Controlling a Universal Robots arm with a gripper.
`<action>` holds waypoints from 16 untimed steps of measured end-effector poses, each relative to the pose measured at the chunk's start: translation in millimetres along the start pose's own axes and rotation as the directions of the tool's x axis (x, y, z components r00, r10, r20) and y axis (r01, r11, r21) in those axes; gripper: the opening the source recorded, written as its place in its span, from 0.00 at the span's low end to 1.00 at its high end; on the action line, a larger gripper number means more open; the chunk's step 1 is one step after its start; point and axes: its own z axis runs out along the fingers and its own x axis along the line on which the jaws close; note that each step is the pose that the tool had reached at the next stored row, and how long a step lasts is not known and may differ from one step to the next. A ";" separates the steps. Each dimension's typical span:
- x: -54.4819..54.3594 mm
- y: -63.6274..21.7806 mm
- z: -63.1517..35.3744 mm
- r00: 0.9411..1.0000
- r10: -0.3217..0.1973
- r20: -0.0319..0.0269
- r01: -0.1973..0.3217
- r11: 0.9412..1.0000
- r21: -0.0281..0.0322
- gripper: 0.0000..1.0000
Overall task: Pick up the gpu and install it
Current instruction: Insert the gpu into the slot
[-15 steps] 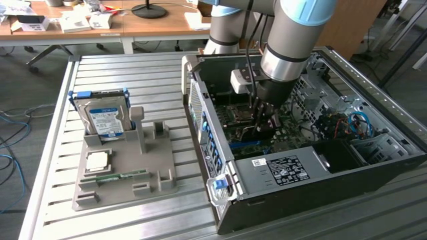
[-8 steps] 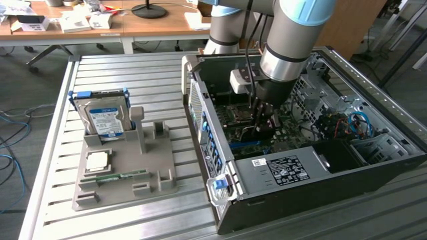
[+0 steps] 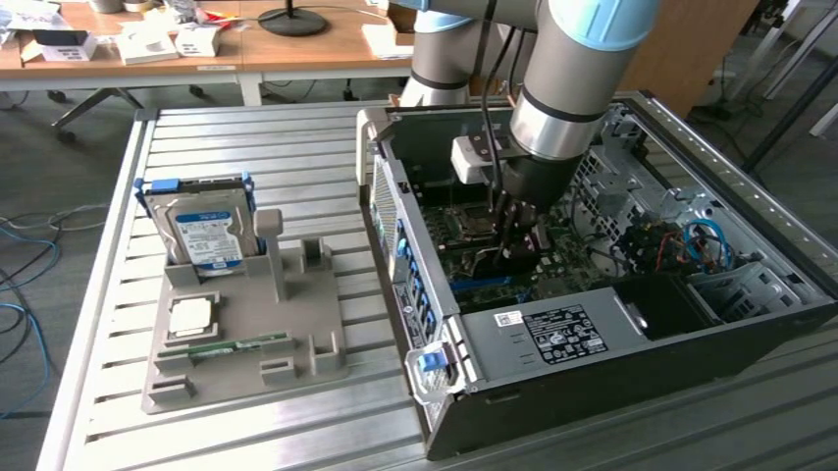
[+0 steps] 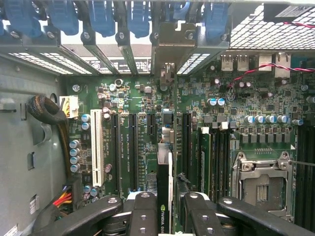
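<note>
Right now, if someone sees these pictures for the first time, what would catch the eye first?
The arm reaches down into the open case at the exterior view's right. In the wrist view its gripper is shut on the gpu, held edge-on over the green motherboard. At the exterior view's left, a hard drive stands upright in a grey holder.

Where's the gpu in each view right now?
Exterior view: gpu under the gripper, inside the case.
Wrist view: gpu edge-on between the gripper fingers, above the slots.
Shared landmark: CPU socket.
</note>
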 end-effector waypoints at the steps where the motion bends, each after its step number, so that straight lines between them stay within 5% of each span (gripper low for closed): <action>1: 0.0 0.0 0.0 1.000 0.000 0.000 0.000 1.000 0.000 0.26; 16: -0.1 -0.9 0.0 1.000 0.000 0.000 0.000 1.000 -0.004 0.26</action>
